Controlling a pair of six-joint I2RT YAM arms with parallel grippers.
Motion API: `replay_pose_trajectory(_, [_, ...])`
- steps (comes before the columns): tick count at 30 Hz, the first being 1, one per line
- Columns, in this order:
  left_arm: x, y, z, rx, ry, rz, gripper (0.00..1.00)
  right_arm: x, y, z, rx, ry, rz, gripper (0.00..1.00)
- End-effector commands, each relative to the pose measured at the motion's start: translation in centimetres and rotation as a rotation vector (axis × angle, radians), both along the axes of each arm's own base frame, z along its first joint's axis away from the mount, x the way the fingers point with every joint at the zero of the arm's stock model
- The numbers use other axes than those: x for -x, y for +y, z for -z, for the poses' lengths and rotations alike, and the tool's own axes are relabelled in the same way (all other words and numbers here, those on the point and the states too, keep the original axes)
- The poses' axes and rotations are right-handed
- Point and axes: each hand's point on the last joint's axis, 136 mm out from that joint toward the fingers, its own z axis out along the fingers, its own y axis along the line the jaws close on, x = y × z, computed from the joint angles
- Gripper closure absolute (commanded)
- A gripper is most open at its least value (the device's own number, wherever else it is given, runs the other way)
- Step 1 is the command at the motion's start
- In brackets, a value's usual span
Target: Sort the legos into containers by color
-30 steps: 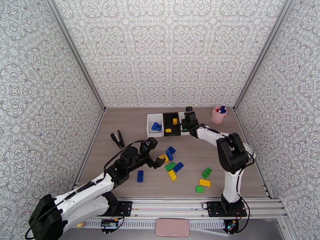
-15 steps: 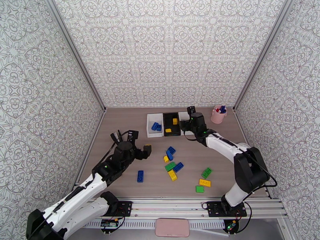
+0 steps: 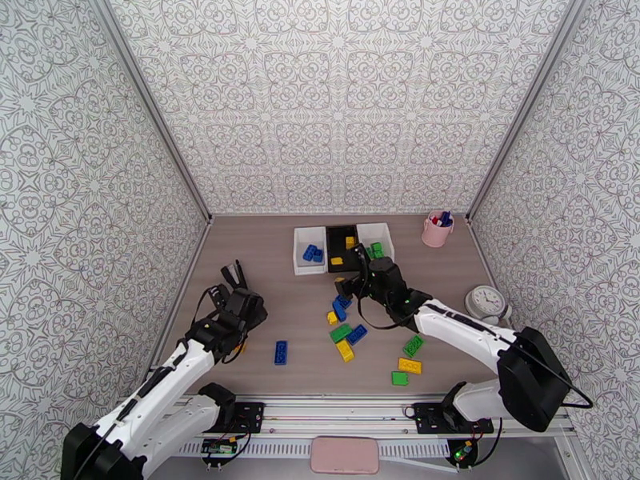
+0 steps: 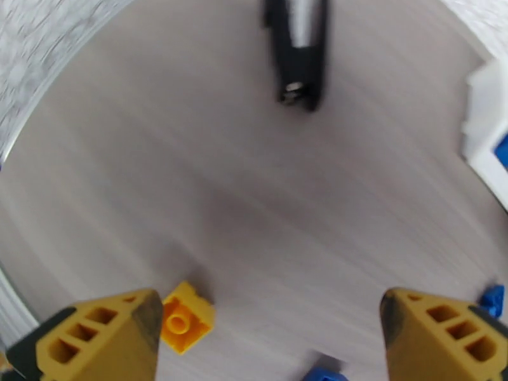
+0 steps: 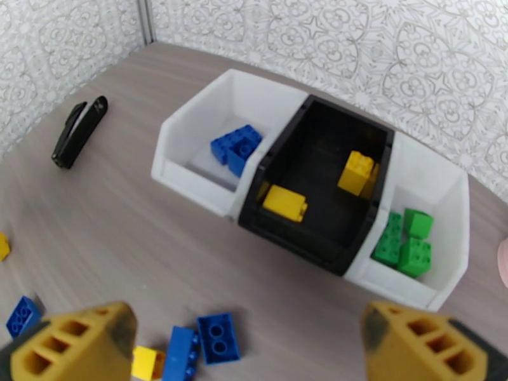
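Left claw (image 4: 267, 331) was wide, empty; one yellow lego (image 4: 185, 317) lay on the counter (image 4: 254, 185) just beside one finger. Right claw (image 5: 254, 350) was wide, empty, above loose blue legos (image 5: 218, 338). Left white bin (image 5: 168, 147) held blue, black bin (image 5: 298, 242) yellow, right white bin (image 5: 394, 282) green.

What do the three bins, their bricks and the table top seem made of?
The left white bin, the black bin and the right white bin look like moulded plastic: thin smooth walls, soft sheen. The blue bricks look like hard glossy plastic with crisp studs. The table top seems matt wood-grain laminate, perhaps real wood.
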Motion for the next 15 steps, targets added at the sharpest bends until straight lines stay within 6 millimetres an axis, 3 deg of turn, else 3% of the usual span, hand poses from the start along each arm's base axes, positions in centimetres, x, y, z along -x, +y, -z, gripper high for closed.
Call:
replay_pose_trajectory(1, [2.7,2.2,0.9,-0.002,0.101,-0.218,0.06,0.5,0.1,0.1,-0.036,0.011,0.000,0.03])
replay_pose_trajectory(15, [3.4,1.2,5.9,0.127,0.264,-0.321,0.07,1.0,-0.5,1.6,-0.026,0.041,0.022,0.03])
